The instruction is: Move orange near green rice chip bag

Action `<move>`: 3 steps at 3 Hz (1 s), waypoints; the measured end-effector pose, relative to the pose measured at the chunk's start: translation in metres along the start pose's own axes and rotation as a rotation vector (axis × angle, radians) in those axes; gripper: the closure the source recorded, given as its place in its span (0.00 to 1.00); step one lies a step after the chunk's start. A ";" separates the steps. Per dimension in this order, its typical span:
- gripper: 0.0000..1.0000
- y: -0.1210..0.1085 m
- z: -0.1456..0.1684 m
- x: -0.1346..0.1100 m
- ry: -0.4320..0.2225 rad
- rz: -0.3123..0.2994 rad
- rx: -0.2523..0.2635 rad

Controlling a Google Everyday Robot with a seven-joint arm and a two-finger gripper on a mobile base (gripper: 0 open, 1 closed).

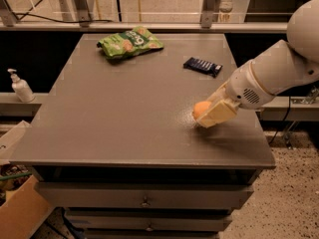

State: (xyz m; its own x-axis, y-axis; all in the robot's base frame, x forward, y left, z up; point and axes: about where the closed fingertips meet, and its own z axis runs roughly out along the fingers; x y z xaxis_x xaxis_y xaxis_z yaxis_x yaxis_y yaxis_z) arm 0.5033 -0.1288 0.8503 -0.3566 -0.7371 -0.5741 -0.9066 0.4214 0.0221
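The orange point(200, 108) is a small round fruit at the right side of the grey table point(124, 113). My gripper point(208, 114) reaches in from the right and its cream fingers are closed around the orange, just above the tabletop. The green rice chip bag point(129, 42) lies flat at the table's far side, left of centre, well away from the orange and the gripper.
A small dark-blue candy bar wrapper point(202, 66) lies at the far right of the table, between the bag and the gripper. A soap dispenser point(20, 86) stands on a ledge to the left. A cardboard box point(20, 210) sits on the floor at lower left.
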 end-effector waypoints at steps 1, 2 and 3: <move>1.00 -0.005 0.001 -0.005 -0.017 0.011 0.023; 1.00 -0.037 0.012 -0.035 -0.066 0.013 0.075; 1.00 -0.082 0.025 -0.077 -0.108 0.002 0.127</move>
State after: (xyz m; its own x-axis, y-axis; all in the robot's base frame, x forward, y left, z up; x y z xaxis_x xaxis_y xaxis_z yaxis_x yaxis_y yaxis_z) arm 0.6108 -0.0929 0.8722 -0.3254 -0.6780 -0.6591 -0.8676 0.4912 -0.0770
